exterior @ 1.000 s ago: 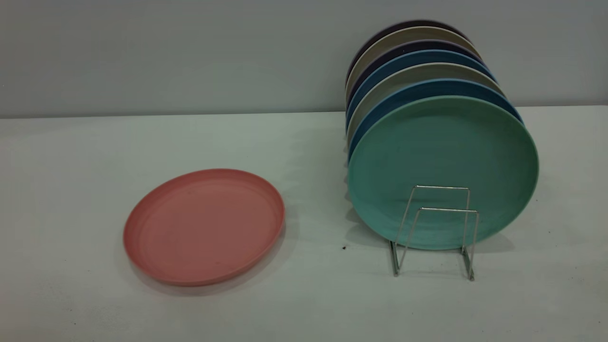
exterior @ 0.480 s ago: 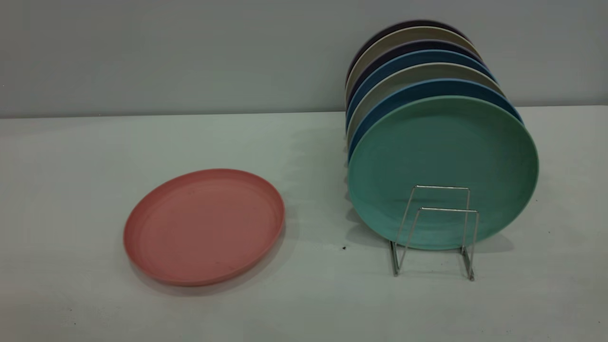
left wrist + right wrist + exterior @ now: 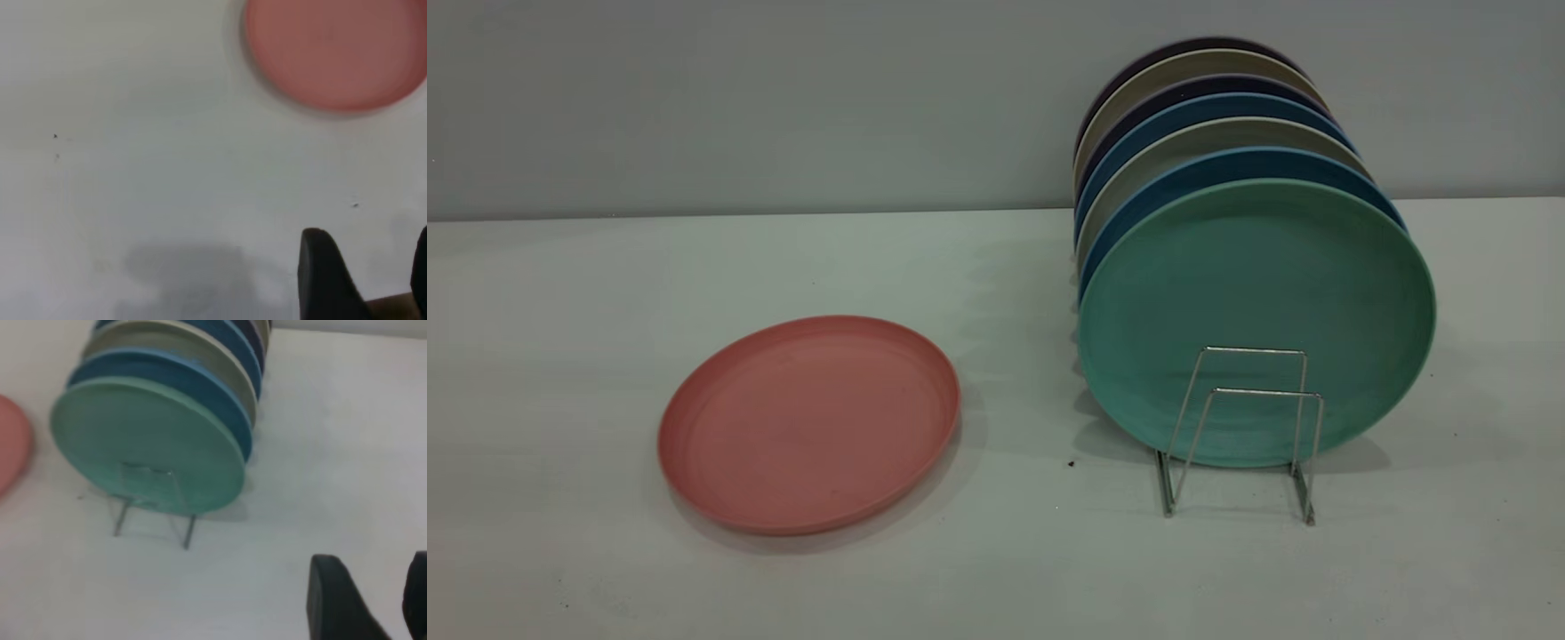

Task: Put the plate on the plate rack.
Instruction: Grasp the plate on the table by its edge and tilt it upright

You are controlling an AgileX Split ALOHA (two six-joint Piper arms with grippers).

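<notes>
Rack [image 3: 1240, 427] holds upright plates [image 3: 1254, 311], seemingly seven.

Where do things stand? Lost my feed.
Left gripper open, high over table. Right gripper open, aloft. Plate flat on table, untouched. Plate rack front slot free.

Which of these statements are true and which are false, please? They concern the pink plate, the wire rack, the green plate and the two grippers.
1. The pink plate lies flat on the table. True.
2. The teal-green plate stands on edge at the front of the row in the plate rack. True.
3. The left gripper holds the pink plate. False: it is open above the bare table, apart from the plate.
4. The rack holds no plates. False: several stand in it.
5. The right gripper is open. True.
</notes>
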